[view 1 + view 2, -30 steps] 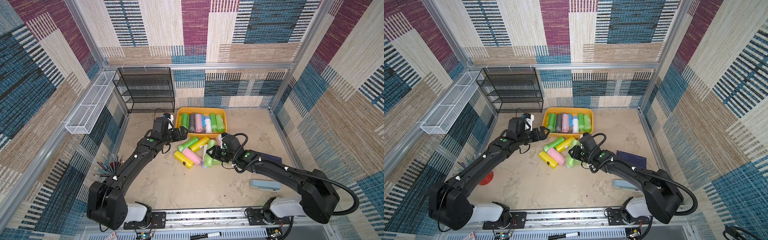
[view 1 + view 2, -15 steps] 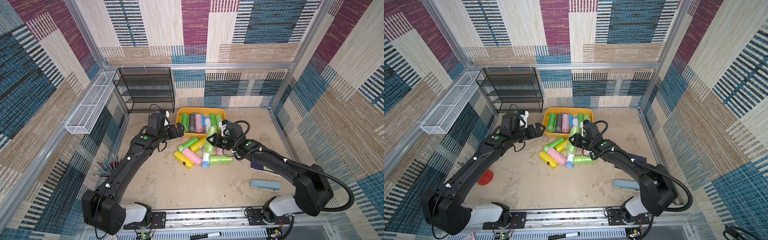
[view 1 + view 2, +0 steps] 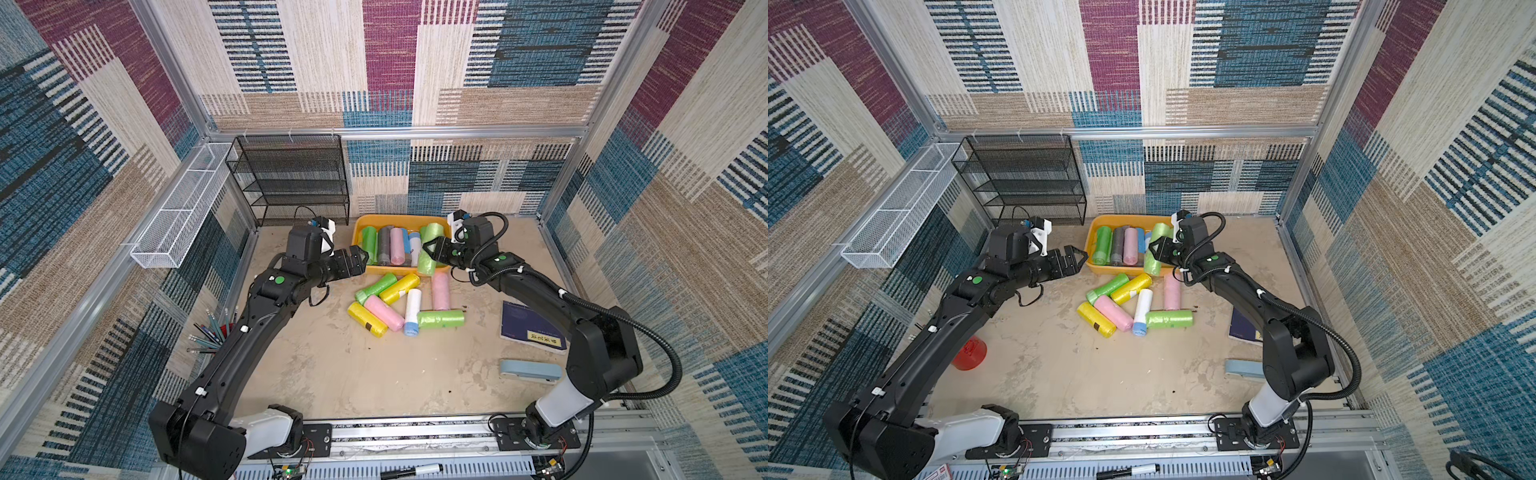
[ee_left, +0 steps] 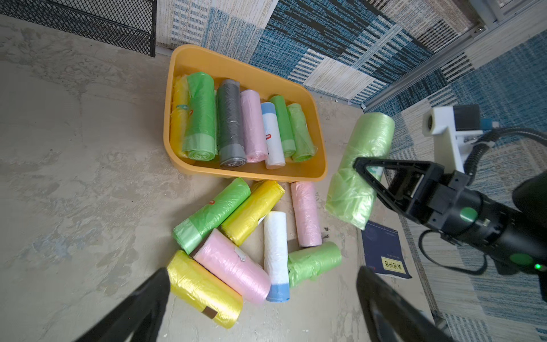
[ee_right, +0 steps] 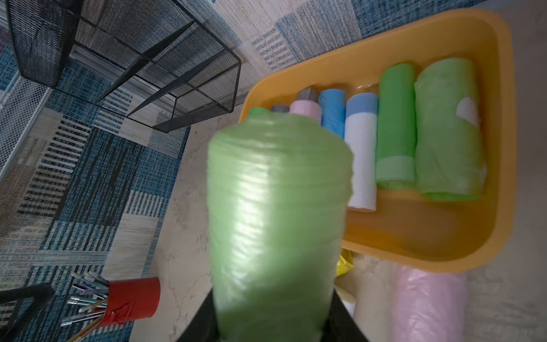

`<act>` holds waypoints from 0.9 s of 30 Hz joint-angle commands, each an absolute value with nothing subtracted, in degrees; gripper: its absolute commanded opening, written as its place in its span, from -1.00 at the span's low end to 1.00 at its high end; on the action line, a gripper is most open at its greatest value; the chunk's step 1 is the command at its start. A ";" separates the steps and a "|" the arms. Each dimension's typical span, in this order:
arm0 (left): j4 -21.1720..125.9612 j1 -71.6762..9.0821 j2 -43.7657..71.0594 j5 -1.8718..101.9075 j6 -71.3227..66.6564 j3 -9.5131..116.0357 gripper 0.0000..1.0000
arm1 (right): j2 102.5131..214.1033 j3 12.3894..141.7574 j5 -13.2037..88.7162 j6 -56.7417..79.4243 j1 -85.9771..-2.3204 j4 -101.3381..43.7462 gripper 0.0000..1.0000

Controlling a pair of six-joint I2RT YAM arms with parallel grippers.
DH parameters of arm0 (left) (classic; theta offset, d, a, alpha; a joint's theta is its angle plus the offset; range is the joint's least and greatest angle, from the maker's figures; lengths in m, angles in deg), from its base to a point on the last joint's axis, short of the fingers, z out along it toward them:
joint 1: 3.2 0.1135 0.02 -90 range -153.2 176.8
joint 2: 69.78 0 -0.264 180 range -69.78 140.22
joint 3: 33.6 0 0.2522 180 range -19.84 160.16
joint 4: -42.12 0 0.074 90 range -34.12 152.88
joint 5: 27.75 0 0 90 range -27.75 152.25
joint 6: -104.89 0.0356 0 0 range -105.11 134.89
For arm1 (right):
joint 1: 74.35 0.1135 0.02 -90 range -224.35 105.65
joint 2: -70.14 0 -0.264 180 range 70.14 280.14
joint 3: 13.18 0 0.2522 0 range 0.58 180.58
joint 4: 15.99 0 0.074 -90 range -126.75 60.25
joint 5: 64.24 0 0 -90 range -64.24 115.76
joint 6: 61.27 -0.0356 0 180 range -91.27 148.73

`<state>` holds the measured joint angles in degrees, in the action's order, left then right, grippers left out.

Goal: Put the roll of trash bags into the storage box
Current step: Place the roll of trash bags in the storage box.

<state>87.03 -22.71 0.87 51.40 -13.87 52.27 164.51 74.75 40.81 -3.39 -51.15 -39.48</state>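
Note:
The storage box [image 3: 395, 217] is a shallow orange-yellow tub at the back of the table, with several rolls lying side by side in it. My right gripper [image 3: 432, 250] is shut on a light green roll of trash bags [image 3: 431, 243], holding it in the air at the box's right end. The same roll [image 5: 278, 222] fills the right wrist view, with the box [image 5: 414, 231] behind it. My left gripper [image 3: 361, 259] hangs open and empty just left of the box. Several loose rolls [image 4: 231, 260] lie in front of it in the left wrist view.
A black mesh rack [image 3: 291, 178] stands left of the box and a white wire basket [image 3: 178, 216] hangs on the left wall. A red pencil cup [image 3: 970, 353] sits under the left arm. A dark blue book [image 3: 532, 328] and a blue-grey case [image 3: 530, 371] lie at the right.
My right gripper has lifted the green roll out of the pile and carried it back to the box's right end. The left arm has risen a little, still open.

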 commanded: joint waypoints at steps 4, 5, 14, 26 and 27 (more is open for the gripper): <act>87.71 -22.68 -0.84 50.06 -15.79 50.47 0.97 | 171.25 82.85 37.30 2.69 -52.03 -40.53 -0.49; 87.73 -22.68 -0.80 49.72 -15.93 50.41 0.97 | 172.67 84.34 36.89 3.22 -52.03 -41.17 -0.49; 88.40 -22.67 -0.81 48.76 -16.28 49.68 0.97 | 187.12 98.78 38.28 4.42 -52.03 -46.29 -0.52; 88.74 -22.66 -0.17 47.92 -16.31 49.41 0.97 | 201.54 114.39 37.45 5.21 -52.03 -54.14 -0.52; 88.68 -22.65 -0.02 47.91 -16.22 49.40 0.97 | 202.31 115.36 37.34 5.35 -52.03 -54.56 -0.52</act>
